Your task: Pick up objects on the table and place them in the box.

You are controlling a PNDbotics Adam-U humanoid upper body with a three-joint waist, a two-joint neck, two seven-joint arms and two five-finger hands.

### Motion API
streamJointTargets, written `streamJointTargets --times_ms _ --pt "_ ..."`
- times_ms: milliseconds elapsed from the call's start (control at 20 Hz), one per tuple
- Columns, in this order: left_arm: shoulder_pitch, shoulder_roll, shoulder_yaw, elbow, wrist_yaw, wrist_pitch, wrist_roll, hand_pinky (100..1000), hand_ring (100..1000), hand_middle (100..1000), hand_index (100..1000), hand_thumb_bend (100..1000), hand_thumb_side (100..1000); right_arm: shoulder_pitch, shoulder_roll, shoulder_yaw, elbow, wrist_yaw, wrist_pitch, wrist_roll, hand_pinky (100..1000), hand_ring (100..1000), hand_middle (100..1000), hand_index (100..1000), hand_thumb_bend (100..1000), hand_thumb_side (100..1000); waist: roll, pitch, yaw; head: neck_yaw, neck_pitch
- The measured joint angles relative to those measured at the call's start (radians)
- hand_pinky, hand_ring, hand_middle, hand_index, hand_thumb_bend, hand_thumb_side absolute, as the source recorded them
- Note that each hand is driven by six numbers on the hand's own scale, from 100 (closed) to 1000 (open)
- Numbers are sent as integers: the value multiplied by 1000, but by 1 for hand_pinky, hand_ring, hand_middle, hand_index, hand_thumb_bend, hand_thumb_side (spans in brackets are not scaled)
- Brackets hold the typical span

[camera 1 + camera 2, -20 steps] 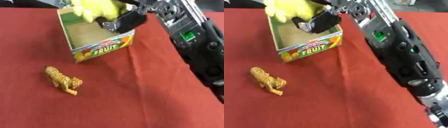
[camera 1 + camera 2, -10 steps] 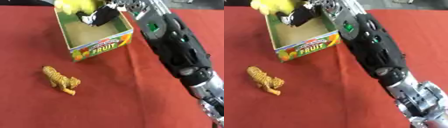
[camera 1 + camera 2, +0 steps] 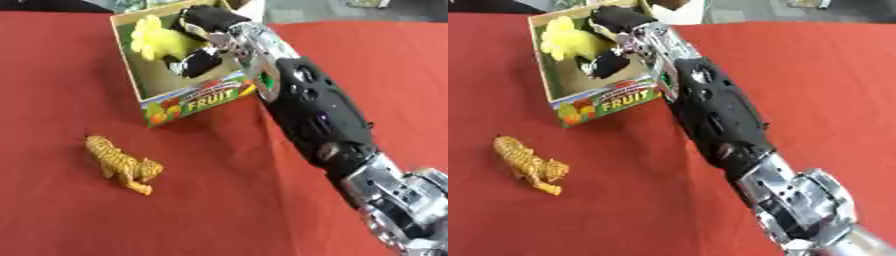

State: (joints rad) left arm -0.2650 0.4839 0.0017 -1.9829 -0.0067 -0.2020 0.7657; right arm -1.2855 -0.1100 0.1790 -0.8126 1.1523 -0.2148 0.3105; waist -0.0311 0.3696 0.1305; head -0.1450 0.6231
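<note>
left eye view showed the right hand (image 3: 203, 42) reaching into the fruit box (image 3: 197, 97), fingers curled round a yellow toy (image 3: 157, 42) held inside it. right eye view showed more silver forearm (image 3: 807, 210) lower right. the toy tiger (image 3: 122, 164) lay on the red tablecloth (image 3: 219, 210), well apart from the box.

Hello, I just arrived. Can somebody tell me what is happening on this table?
The robot's right hand reaches into the open fruit box and its fingers are curled round a yellow toy, which is inside the box. A small tiger figure lies on the red tablecloth in front of the box, not yet picked up. The left hand is not visible.
</note>
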Motion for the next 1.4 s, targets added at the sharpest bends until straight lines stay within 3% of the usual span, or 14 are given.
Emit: streamJointTargets --times_ms 100,150,350,400,450,650,900,1050,1400 --pt "0 0 0 0 0 0 0 450 501 565 710 100 974 -1 0 -6 17 33 2 -2 730 685 443 580 100 474 -1 0 0 -1 0" --pt "0 0 0 0 0 0 0 450 501 565 710 100 974 -1 1 -8 25 50 3 -3 741 717 477 647 100 574 -1 0 0 -2 0" --pt "0 0 -4 0 1 1 -1 450 501 566 710 100 973 -4 8 -16 43 91 3 -4 772 790 612 811 100 732 -1 1 1 -5 0" --pt "0 0 -5 0 1 1 -1 450 501 566 710 100 973 -6 12 -17 43 98 2 -4 774 794 622 820 100 749 -1 1 3 -6 0" --pt "0 0 -5 0 1 1 -2 450 501 566 710 100 973 -9 15 -19 43 104 2 -5 783 822 681 853 100 825 -1 1 4 -6 0" --pt "0 0 -6 0 1 2 -3 450 501 566 710 100 972 -32 29 -32 56 134 21 -3 795 853 746 871 100 922 -2 1 7 -8 0" --pt "-2 -1 -6 0 3 2 -6 450 501 564 710 100 972 -63 51 -74 95 199 65 23 808 883 794 904 100 950 -9 1 18 -16 0" --pt "-4 -1 -9 0 6 3 -9 450 502 565 710 100 972 -71 62 -98 116 236 79 40 816 901 819 927 185 944 -11 1 20 -20 0" --pt "-8 -1 -11 0 7 2 -10 450 502 566 710 100 973 -78 72 -125 134 290 92 57 834 930 852 953 292 925 -14 1 25 -25 0"
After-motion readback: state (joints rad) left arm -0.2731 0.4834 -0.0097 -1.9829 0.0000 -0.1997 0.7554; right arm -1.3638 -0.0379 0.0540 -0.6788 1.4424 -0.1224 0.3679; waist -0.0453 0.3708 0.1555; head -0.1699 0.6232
